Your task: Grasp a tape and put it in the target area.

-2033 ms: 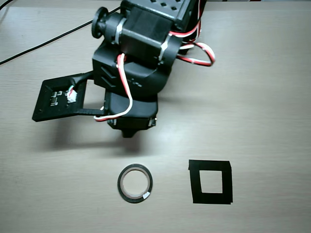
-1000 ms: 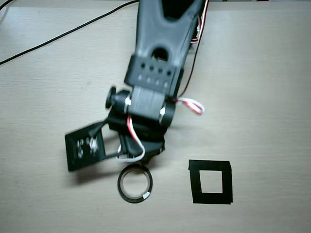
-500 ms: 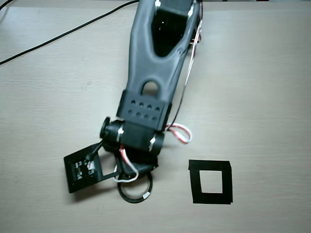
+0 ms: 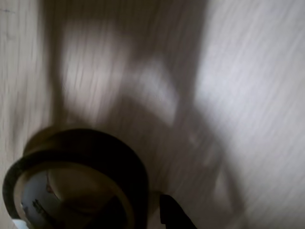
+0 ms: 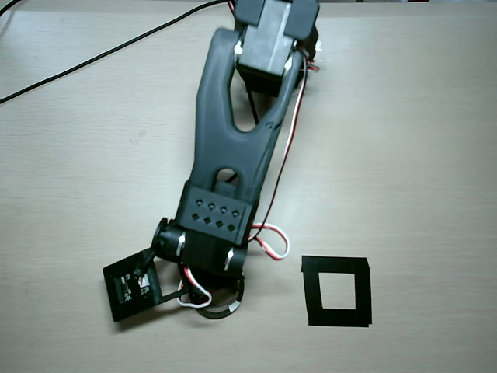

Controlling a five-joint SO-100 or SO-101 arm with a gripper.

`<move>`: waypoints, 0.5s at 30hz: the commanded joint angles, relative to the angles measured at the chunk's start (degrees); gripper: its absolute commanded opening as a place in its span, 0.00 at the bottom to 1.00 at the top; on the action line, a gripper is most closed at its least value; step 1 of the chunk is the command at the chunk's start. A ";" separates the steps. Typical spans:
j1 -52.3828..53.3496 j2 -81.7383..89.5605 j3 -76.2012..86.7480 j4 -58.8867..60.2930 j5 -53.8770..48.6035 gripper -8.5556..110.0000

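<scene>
Seen from overhead, my arm (image 5: pixel 233 155) stretches from the top edge of the tan wooden table (image 5: pixel 419 140) down toward the bottom of the picture, dark grey and forked, with red, white and black wires (image 5: pixel 268 237) looping off its right side. My wrist covers most of the tape (image 5: pixel 225 308); only a curved black sliver of the roll shows from under it, near the bottom edge. My claw (image 5: pixel 211 299) is hidden beneath my own wrist there, so from above I cannot tell how wide it stands.

In the wrist view the tape (image 4: pixel 76 176) fills the lower left corner, a blurred black ring with a pale hollow centre, lying flat on the table. One dark fingertip (image 4: pixel 174 214) pokes in from the bottom edge, just right of the roll's outer wall. The other finger shows as a dark shape inside the roll's hollow, but I cannot tell whether I am gripping the roll or only standing over it. My shadow darkens the wood above and to the right of the roll.

The target area (image 5: pixel 336 291), a square frame of black tape strips with bare table inside, lies to the right of the roll in the overhead view, apart from it. The table between them is bare.

A black square plate with white marks (image 5: pixel 132 289) juts from my wrist on the left. A black cable (image 5: pixel 93 58) runs across the table's upper left corner.
</scene>
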 commanded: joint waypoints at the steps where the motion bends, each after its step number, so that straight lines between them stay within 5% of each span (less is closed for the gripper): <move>1: 0.09 -0.35 -3.34 -0.18 -0.35 0.08; 15: -12.48 15.29 -7.73 12.48 3.08 0.07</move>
